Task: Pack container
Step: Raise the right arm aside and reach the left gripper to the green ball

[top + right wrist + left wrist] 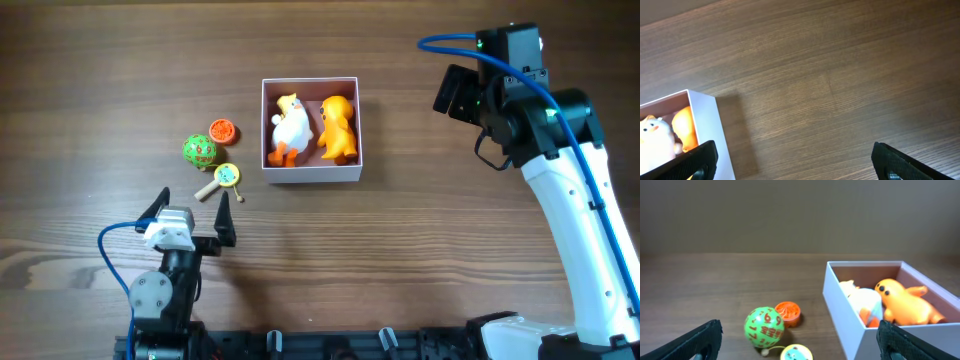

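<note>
Container [310, 174]: set mid-table, touched by neither gripper.
Inside: white duck [290, 128] laid on left, orange duck [338, 128] on right, side by side.
Outside: green ball [199, 150], orange disc [222, 130] and rattle [224, 179] clustered just left of container.
Left gripper [192, 212]: fingers spread wide, nothing held; placed at near side, rattle just beyond its fingertips.
Right gripper [795, 160]: fingers spread wide, nothing held; kept right of container, well apart.

Soft, even light falls from above; the wooden table [100, 80] looks dark; the container [705, 130] throws a dark shadow to one side; the far part of the left wrist view is fuzzy.
</note>
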Controlling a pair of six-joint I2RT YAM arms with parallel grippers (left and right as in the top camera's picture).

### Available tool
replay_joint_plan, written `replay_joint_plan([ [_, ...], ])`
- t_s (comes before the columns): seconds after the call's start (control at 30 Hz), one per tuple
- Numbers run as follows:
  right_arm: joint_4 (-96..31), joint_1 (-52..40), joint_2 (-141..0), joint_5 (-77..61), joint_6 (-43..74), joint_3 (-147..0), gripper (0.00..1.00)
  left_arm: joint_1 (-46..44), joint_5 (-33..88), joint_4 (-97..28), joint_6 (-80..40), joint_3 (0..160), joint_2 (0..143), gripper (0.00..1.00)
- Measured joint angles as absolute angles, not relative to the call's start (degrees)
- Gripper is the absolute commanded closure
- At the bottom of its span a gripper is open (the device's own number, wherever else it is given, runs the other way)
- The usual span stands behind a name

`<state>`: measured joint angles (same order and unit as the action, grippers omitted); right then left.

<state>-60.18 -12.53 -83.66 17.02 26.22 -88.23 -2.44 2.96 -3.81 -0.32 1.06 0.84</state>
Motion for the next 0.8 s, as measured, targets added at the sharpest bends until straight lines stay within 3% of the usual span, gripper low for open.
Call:
replay_joint_plan([
  [0.2, -60.2, -12.5, -83.7, 17.0, 26.2, -88.2, 0.00, -2.4, 2.9, -9.8, -12.0, 4.2, 4.1, 0.00],
  [0.33, -60.2, -12.5, -83.7, 17.0, 26.0, -88.2, 0.00, -2.4, 2.2, -17.0, -14.6, 15.0, 17.0, 0.00],
  [0.43, -60.3, -12.5, -83.7, 17.0, 26.0, -88.2, 0.00, -2.4, 1.9, -25.1, -14.3, 28.4, 31.7, 0.00],
  [0.67, -60.2, -12.5, -83.7, 17.0, 25.8, -88.2, 0.00, -2.3, -2.3, -61.8, -10.5, 74.1, 73.5, 0.00],
  [0.8, -60.2, -12.5, -83.7, 17.0, 25.8, -88.2, 0.00, -2.2, -3.1, -64.9, -10.1, 83.3, 86.2, 0.00],
])
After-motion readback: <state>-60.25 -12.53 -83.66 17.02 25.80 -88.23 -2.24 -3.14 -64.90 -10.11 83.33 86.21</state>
